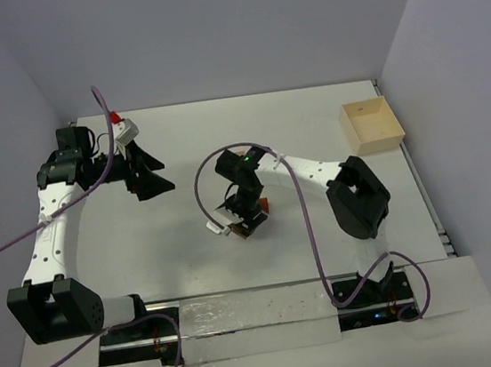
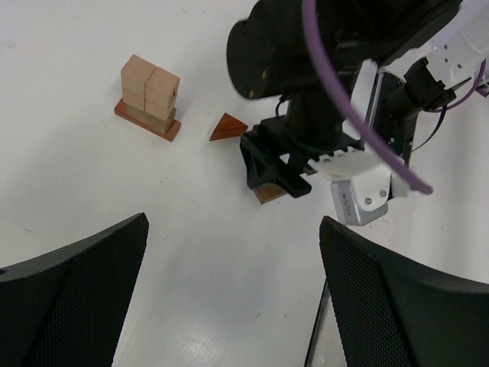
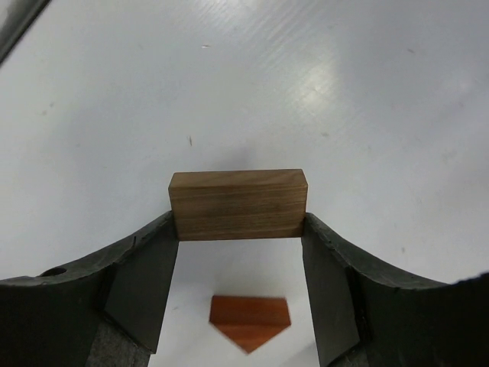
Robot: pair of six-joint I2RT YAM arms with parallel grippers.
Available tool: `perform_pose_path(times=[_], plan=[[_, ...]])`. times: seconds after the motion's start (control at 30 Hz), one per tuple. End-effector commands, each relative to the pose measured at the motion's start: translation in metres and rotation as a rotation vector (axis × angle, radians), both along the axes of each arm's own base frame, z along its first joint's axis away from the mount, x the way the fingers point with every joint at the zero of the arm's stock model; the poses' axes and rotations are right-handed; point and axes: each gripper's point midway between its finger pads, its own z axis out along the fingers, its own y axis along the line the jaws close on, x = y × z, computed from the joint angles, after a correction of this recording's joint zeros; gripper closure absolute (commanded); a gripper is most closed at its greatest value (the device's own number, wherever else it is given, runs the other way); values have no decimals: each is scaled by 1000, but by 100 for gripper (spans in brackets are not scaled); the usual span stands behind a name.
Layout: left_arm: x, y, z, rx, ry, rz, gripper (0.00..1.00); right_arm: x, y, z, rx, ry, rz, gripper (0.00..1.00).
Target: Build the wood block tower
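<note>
In the left wrist view the tower [image 2: 149, 98] is a reddish base bar with tan cuboids stacked on it. A reddish triangular wedge [image 2: 228, 128] lies on the table to its right. My right gripper [image 2: 276, 172] is shut on a dark brown rectangular block [image 2: 267, 193] low over the table beside the wedge. In the right wrist view the block [image 3: 238, 204] sits between the fingertips, with the wedge [image 3: 250, 321] below it. From above, the right gripper [image 1: 243, 222] is mid-table and its arm hides the tower. My left gripper [image 1: 147, 173] is open and empty at the far left.
A pale wooden square box [image 1: 370, 125] stands at the back right by the wall. A purple cable loops from the right arm [image 1: 316, 173] over the table's middle. The arm bases line the near edge.
</note>
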Motion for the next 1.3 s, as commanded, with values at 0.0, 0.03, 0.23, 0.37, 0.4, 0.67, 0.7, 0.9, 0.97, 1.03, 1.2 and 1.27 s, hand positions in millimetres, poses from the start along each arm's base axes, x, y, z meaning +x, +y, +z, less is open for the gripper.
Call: perform_pose_path(times=[0.0,0.03,0.23,0.37,0.4,0.67,0.7,0.9,0.97,1.03,1.2,1.27], plan=[[7,-2,17,-26,-55,15,1,3,-8,59,55,56,-224,49],[9,-3,20,-38,-54,17,1,10,-15,66,51,52,-284,50],[11,-7,34,-90,-61,30,1,54,-47,97,30,1,-520,52],[13,-7,35,-91,-55,40,1,95,-68,109,-5,-65,-654,53],[13,-7,35,-91,-55,40,1,104,-71,109,-15,-71,-682,53],[11,-7,36,-92,-63,41,1,157,-71,117,-4,-112,-830,53],[11,-7,36,-92,-64,43,1,163,-70,115,-10,-124,-839,53],[9,-7,36,-91,-69,40,1,183,-64,117,6,-157,-874,55],[9,-7,35,-91,-68,41,1,186,-64,113,-8,-154,-882,55],[9,-6,33,-86,-62,46,1,193,-62,110,-19,-159,-894,55],[8,-6,33,-77,-71,45,1,196,-58,106,-29,-149,-911,54],[8,-6,33,-79,-71,40,1,198,-55,105,-25,-146,-916,54]])
